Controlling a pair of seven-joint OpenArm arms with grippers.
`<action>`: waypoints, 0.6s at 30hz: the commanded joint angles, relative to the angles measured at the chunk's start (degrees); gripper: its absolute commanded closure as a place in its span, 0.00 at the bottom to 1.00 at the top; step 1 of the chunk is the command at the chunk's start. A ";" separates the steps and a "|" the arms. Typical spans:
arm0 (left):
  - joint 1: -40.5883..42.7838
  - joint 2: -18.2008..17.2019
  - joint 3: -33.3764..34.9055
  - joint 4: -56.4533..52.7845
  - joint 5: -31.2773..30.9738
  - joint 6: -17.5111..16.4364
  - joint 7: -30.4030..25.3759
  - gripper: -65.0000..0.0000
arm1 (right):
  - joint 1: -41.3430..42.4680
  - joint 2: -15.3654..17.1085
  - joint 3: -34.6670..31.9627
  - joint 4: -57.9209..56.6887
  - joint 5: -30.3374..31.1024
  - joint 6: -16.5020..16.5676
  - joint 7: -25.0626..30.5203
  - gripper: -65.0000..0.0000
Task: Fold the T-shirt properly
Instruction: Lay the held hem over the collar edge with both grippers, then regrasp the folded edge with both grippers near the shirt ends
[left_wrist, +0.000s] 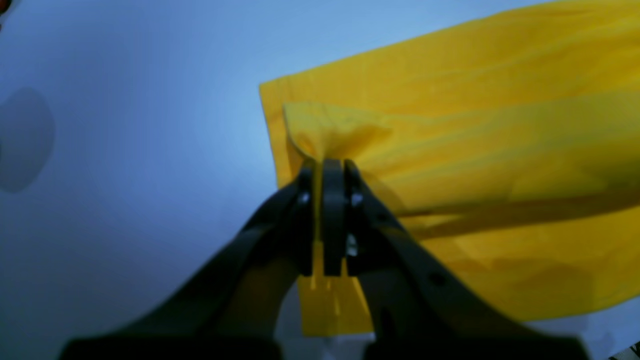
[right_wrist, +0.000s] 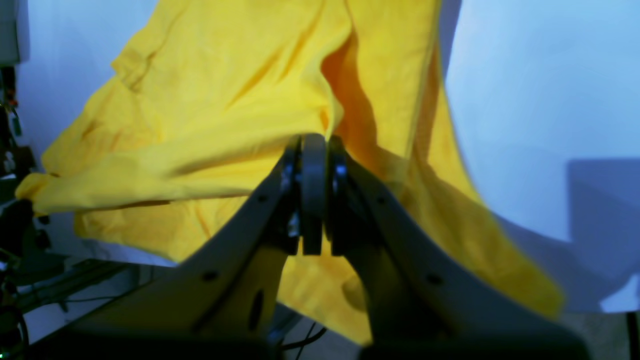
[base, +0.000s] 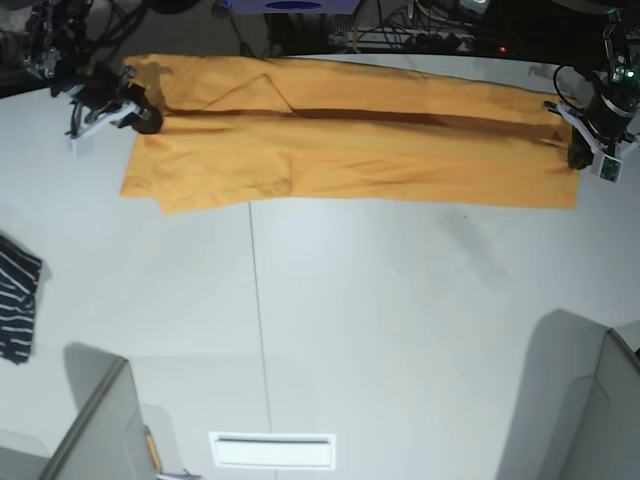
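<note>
**T-shirt stretched across the far tabletop, pinched at both ends**

The white tabletop fills most of the base view, with a thin seam running from its middle toward 6 o'clock. Across its far part, toward 12 o'clock, lies the T-shirt, an orange-yellow band spread wide from the 10 o'clock side to the 2 o'clock side. A dark crease runs lengthwise along it, and at the 10 o'clock end a folded flap overlaps the lower layer. The near edge rests flat on the tabletop.

The left gripper sits at the 2 o'clock end of the cloth. In the left wrist view the left gripper has its jaws pressed together on a pinched corner of yellow fabric, which bunches just above the fingertips while the rest of the shirt spreads away toward 3 o'clock.

The right gripper sits at the 10 o'clock end. In the right wrist view the right gripper is likewise clamped on a fold of the T-shirt, with cloth draping away on both sides of the jaws and hanging down past them.

At 9 o'clock, by the tabletop's edge and well apart from the T-shirt, lies a small dark striped garment.
</note>
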 joint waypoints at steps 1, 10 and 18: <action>0.25 -1.01 -0.49 0.54 -0.01 0.47 -0.72 1.00 | -0.14 0.71 0.29 0.85 0.73 0.45 0.66 1.00; 1.57 -1.19 -0.49 0.54 -0.01 0.47 -0.63 1.00 | 0.47 1.06 0.20 0.67 0.73 0.28 0.66 1.00; 1.30 -1.01 -0.58 -2.71 -0.01 0.47 -0.72 0.94 | -0.23 0.71 0.56 0.85 0.64 0.28 0.66 0.68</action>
